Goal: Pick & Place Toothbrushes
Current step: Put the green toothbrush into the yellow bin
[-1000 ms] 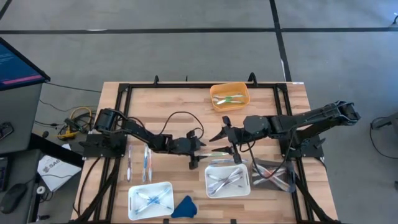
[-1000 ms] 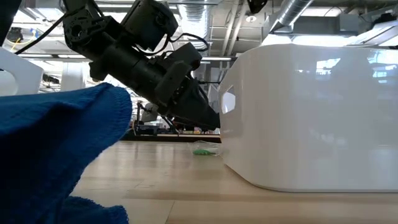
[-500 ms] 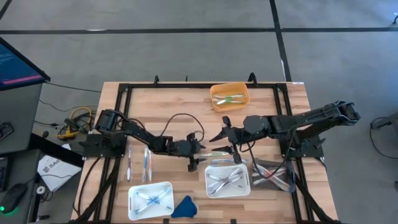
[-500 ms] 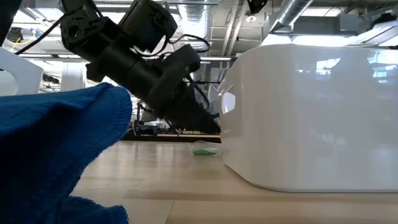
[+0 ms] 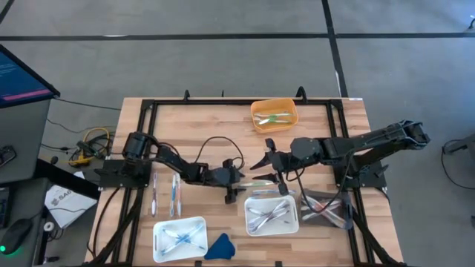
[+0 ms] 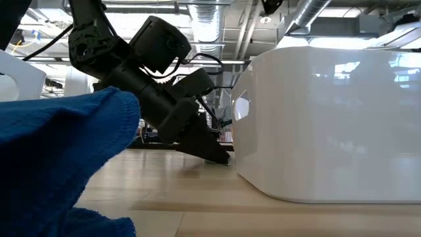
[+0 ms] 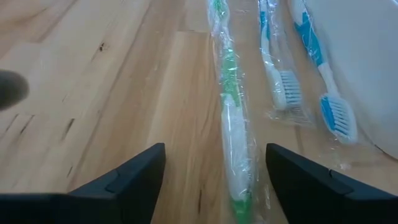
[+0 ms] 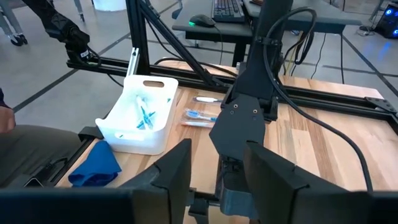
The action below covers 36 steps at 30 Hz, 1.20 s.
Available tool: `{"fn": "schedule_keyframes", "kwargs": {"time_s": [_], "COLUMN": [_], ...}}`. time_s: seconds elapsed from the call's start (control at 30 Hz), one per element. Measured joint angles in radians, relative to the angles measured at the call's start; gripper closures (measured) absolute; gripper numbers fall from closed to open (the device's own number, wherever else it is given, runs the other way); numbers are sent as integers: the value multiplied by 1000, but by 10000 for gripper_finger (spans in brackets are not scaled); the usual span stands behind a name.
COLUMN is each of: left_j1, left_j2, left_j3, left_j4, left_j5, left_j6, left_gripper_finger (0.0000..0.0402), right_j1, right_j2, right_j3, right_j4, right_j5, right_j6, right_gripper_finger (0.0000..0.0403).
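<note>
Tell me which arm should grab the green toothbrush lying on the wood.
Left. Its hand is open and low over the table, with the green toothbrush lying between its fingers. The right hand is open too, but hangs farther back, above the tabletop.

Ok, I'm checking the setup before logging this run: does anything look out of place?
Only the blue cloth: it lies crumpled at the table's front edge beside a white bin and blocks much of the low view. The left end effector, open, straddles a green toothbrush.
</note>
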Motion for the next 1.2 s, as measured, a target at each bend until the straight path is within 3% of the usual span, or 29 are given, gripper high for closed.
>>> {"fn": "schedule_keyframes", "kwargs": {"time_s": [0.1,0.23,0.57,0.9,1.07,1.2], "left_j1": [0,2,3,5,-37,-86], "left_j2": [0,1,2,-76,-173,-244], "left_j3": [0,0,0,-6,-6,-30], "left_j4": [-2,-4,-13,-53,-62,-56], "left_j5": [-2,-10,-3,-41,-111,-234], "left_j6": [-1,-8,0,3,12,35], "left_gripper_finger": [144,191,381,386,386,386], "right_j1": [0,0,0,1,1,1], "right_j2": [0,0,0,0,0,-1], "right_j3": [0,0,0,0,0,0], "right_j4": [0,0,0,-25,-34,-33], "right_j5": [0,0,0,0,0,0], "right_j6": [-2,-3,-18,-19,-19,-23], "right_gripper_finger": [266,265,270,273,279,284]}}
